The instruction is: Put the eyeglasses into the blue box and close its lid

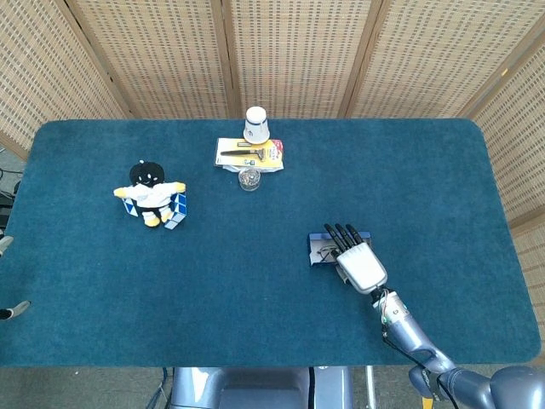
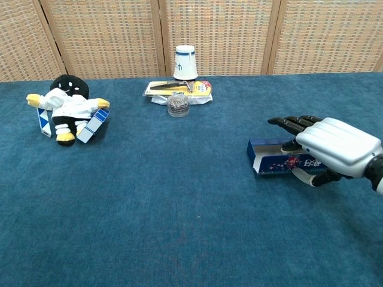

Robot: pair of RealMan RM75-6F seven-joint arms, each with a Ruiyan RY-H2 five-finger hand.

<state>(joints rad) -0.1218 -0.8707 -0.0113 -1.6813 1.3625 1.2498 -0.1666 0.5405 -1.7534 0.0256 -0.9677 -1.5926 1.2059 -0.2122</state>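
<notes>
The blue box (image 2: 272, 162) lies on the dark blue table cover (image 1: 255, 281) right of centre, toward the near edge; in the chest view its patterned front wall faces the camera and its lid appears lifted partway, the right end hidden behind the right hand (image 2: 335, 149); in the head view a little of the eyeglasses (image 1: 324, 252) shows inside the box at its left end, dark frame against a pale lining, while in the chest view the box wall hides them; the right hand hangs over the right part of the box, its silver back upward and its dark fingers (image 2: 290, 124) stretched out side by side above the lid, the thumb tucked low against the box's front; whether the fingers press on the lid or only hover above it cannot be told, and nothing is seen held in them; only the left hand's fingertips show, at the left edge of the head view; well apart, at the far left, a black-headed plush toy (image 1: 150, 192) sits against a blue-and-white twist puzzle (image 1: 176, 210); at the far middle an upturned white paper cup (image 1: 256, 124) stands at the back of a yellow blister pack (image 1: 249, 154), with a small clear glass jar (image 1: 249, 179) just in front of the pack.
</notes>
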